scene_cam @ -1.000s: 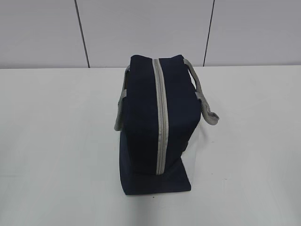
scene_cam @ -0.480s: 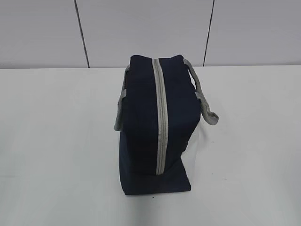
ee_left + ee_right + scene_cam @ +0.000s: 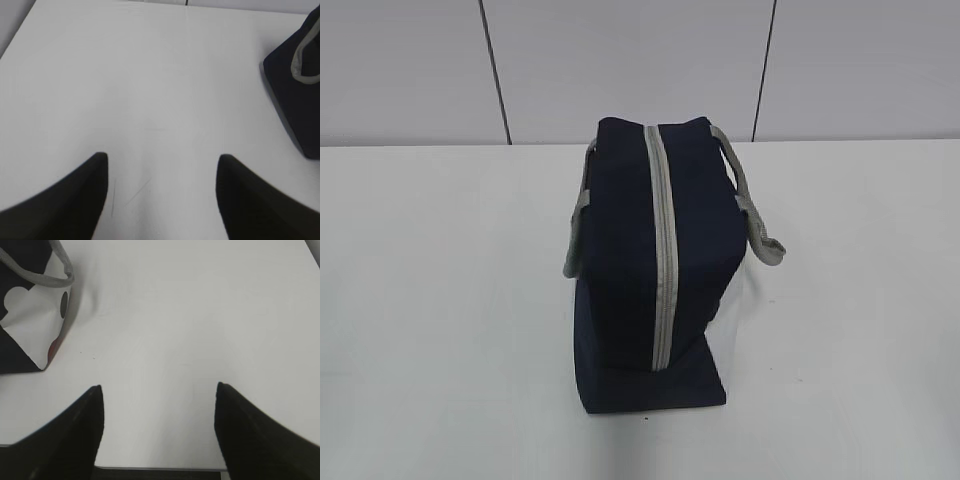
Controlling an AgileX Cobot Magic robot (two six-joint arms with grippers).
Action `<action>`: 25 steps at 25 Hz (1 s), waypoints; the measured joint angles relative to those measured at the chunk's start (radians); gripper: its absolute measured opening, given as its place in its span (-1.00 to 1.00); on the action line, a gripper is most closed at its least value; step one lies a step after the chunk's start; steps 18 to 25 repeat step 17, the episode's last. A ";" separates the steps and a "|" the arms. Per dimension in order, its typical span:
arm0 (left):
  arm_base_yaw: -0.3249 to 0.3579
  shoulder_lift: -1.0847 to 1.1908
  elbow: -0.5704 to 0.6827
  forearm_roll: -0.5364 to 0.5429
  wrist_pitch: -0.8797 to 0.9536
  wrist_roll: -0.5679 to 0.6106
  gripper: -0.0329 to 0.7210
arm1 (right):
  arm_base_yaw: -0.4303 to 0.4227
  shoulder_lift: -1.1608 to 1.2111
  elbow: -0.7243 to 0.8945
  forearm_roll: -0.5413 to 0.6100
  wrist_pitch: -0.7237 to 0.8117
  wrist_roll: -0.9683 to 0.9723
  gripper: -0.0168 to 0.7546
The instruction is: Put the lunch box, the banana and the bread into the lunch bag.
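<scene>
The navy lunch bag (image 3: 640, 260) stands in the middle of the white table, its grey zipper (image 3: 662, 250) shut along the top and grey strap handles hanging at both sides. The left wrist view shows the bag's corner (image 3: 295, 90) at the right; the right wrist view shows its white side panel (image 3: 30, 325) at the left. My left gripper (image 3: 162, 162) is open and empty over bare table. My right gripper (image 3: 159, 392) is open and empty near the table's front edge. The lunch box, the banana and the bread are out of view.
The white table (image 3: 440, 300) stretches to both sides of the bag. A grey panelled wall (image 3: 620, 60) stands behind it. The table's front edge (image 3: 160, 468) shows just under my right gripper.
</scene>
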 joint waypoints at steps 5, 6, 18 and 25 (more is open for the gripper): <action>0.000 -0.003 0.000 0.000 0.001 0.000 0.32 | -0.002 0.000 0.000 0.000 0.000 0.000 0.37; 0.000 -0.003 0.000 0.000 0.001 0.000 0.32 | -0.002 0.000 0.000 0.000 0.000 0.000 0.37; 0.000 -0.003 0.000 0.000 0.001 0.000 0.28 | -0.002 0.000 0.000 0.000 0.000 0.000 0.37; 0.000 -0.003 0.000 0.000 0.001 0.000 0.28 | -0.002 0.000 0.000 0.000 0.000 0.000 0.37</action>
